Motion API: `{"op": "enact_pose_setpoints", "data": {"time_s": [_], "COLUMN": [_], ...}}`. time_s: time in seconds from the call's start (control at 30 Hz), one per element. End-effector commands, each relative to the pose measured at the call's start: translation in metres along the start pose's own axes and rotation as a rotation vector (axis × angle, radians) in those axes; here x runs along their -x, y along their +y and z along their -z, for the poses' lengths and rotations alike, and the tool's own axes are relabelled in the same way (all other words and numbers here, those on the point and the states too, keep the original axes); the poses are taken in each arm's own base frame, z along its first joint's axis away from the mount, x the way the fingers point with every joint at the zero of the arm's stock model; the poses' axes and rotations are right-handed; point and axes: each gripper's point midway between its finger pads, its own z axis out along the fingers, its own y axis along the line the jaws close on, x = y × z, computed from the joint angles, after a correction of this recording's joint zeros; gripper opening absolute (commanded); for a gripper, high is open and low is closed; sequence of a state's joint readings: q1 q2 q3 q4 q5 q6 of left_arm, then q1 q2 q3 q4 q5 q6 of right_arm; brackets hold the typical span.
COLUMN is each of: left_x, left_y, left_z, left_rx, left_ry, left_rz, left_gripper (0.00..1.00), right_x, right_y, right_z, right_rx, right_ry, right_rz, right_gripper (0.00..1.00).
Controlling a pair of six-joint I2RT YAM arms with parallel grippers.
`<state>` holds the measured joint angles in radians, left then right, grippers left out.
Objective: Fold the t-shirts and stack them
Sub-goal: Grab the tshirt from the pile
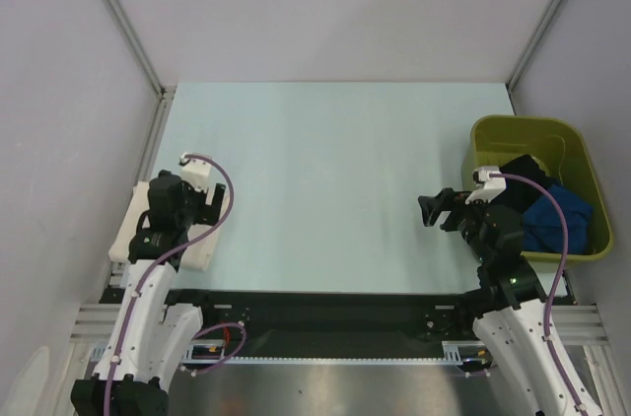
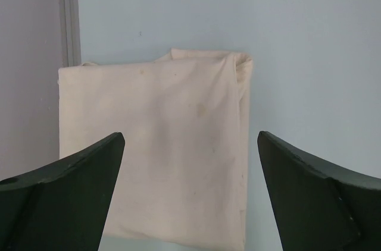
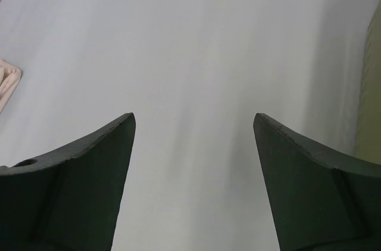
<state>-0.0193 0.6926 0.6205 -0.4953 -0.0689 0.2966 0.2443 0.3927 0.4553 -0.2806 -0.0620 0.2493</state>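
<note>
A cream t-shirt point(image 1: 200, 254), folded into a rectangle, lies at the table's left edge. It fills the left and middle part of the left wrist view point(image 2: 161, 144). My left gripper point(image 1: 150, 231) hovers over it, open and empty point(image 2: 190, 135). A black t-shirt point(image 1: 525, 169) and a bright blue t-shirt point(image 1: 559, 220) lie crumpled in the olive-green bin point(image 1: 493, 130) at the right. My right gripper point(image 1: 435, 209) is open and empty just left of the bin, pointing left over bare table point(image 3: 193, 117). A corner of the cream t-shirt point(image 3: 7, 81) shows far off in the right wrist view.
The pale blue table point(image 1: 335, 179) is walled by grey panels with metal posts at the back and sides. The bin's rim point(image 3: 372, 102) shows at the right edge of the right wrist view. A black rail point(image 1: 315, 308) runs along the near edge.
</note>
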Motion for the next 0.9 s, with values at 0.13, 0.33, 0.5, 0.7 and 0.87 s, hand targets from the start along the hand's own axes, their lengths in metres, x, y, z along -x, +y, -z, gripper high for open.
{"op": "enact_pose_setpoints", "data": {"time_s": [0.13,0.33,0.5,0.7,0.87], "left_x": [0.02,0.08,0.105,0.092,0.085], "left_y": [0.005,-0.022,-0.02,-0.019,-0.018], "left_z": [0.004,0.018,0.017,0.001,-0.001], "left_rx": [0.01,-0.26,-0.295,-0.276,-0.263], "left_ry": [-0.029,-0.043,0.009,0.096,0.105], "left_rz": [0.033,-0.013,0.001,0.021,0.007], "left_gripper": [1.0,1.0,1.0,1.0,1.0], "right_x": [0.05,0.115,0.174,0.147,0.086], "right_y": [0.009,-0.004,-0.085,-0.204,-0.248], "right_z": [0.005,-0.034,-0.024,0.004,0.015], "right_rx": [-0.011,-0.19,-0.551,-0.828,-0.96], "right_ry": [-0.099,0.126,0.188,0.183,0.307], "right_rz": [-0.033,0.032,-0.06,-0.403,-0.448], "right_gripper": [1.0,1.0,1.0,1.0,0.91]}}
